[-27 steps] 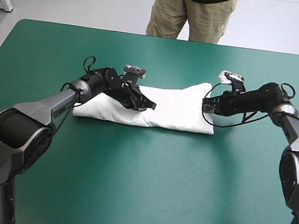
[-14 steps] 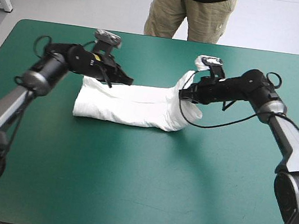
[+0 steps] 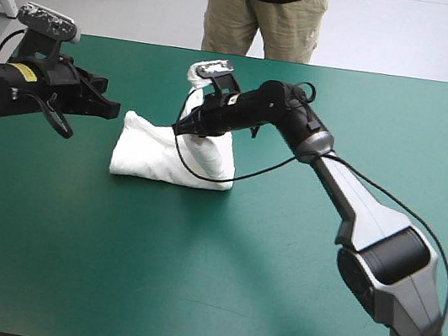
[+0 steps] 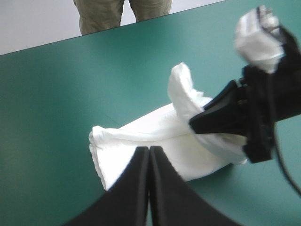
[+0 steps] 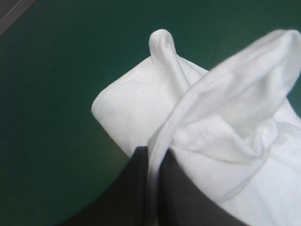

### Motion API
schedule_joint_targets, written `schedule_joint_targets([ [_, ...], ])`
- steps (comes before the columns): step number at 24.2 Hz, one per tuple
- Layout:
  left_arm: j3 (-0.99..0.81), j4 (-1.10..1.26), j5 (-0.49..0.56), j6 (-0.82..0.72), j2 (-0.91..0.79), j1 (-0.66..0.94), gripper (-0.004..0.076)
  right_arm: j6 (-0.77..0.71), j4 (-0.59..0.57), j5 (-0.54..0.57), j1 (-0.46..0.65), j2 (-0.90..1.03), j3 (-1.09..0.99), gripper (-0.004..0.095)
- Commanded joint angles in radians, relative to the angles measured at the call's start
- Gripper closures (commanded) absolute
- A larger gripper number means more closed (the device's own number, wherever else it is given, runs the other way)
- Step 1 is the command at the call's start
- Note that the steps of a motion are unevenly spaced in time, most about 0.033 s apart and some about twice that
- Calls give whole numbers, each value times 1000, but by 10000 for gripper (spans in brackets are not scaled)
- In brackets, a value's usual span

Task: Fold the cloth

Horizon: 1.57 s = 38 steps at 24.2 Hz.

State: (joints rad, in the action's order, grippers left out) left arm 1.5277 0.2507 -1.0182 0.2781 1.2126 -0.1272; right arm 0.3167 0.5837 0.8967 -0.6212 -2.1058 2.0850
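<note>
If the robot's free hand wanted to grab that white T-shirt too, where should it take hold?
Probably the end nearest it: the stacked folded edge of the T-shirt lies flat on the teal-green cover, facing the left hand. Coming in low from the table's left side, opening up first, looks best, since the right hand holds the other end raised and doubled over.

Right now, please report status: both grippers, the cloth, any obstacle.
Right gripper shut on the white short-sleeved T-shirt, one end raised over the bundle. Left gripper shut, empty, beside it. Nothing in the way.
</note>
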Motion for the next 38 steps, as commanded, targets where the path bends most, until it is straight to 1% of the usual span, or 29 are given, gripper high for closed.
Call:
schedule_joint_targets([
  [1,33,19,43,-10,-47,1,733,-39,23,4,-41,-69,221,907],
  [6,33,19,17,-10,-44,1,733,-94,8,46,-86,-239,491,906],
  [10,33,19,-3,-10,-29,1,733,-102,18,117,-108,-341,621,890],
  [12,33,19,-6,-10,-20,1,733,-71,59,138,-118,-368,638,804],
  [14,31,19,-7,-10,-9,1,733,-3,142,157,-124,-381,638,652],
  [15,31,19,-7,-10,-6,1,733,34,175,168,-127,-384,638,563],
  [17,31,19,-7,-10,0,1,733,100,229,184,-126,-385,638,416],
  [18,31,19,-7,-10,0,1,733,105,229,186,-126,-385,640,384],
  [19,31,19,-7,-10,3,1,733,103,204,195,-124,-384,651,367],
  [21,31,19,-7,-10,3,1,733,58,123,221,-115,-377,675,375],
  [22,31,19,-7,-9,3,1,733,-21,12,276,-95,-368,713,401],
  [23,31,19,-7,-9,3,1,733,-60,-26,304,-87,-366,732,416],
  [24,31,19,-5,-9,3,1,733,-155,-88,354,-54,-354,769,447],
  [27,31,8,-7,-9,1,1,733,-210,-61,355,21,-302,756,474],
  [29,31,-30,-7,-9,1,1,733,-219,-65,356,63,-253,678,492],
  [32,31,-30,-7,-9,1,1,733,-124,-120,349,93,-114,315,492],
  [34,31,-28,-7,-9,1,1,733,-73,-127,253,104,-23,74,492],
  [35,31,-17,-4,-9,1,1,733,-48,-95,164,117,12,-47,492],
  [36,31,-9,-4,-9,1,1,733,-21,-35,100,129,34,-136,492],
  [37,31,-9,-4,-9,1,1,733,24,61,39,144,43,-214,484],
  [38,31,-9,-4,-9,1,1,733,70,131,8,155,43,-255,479],
])
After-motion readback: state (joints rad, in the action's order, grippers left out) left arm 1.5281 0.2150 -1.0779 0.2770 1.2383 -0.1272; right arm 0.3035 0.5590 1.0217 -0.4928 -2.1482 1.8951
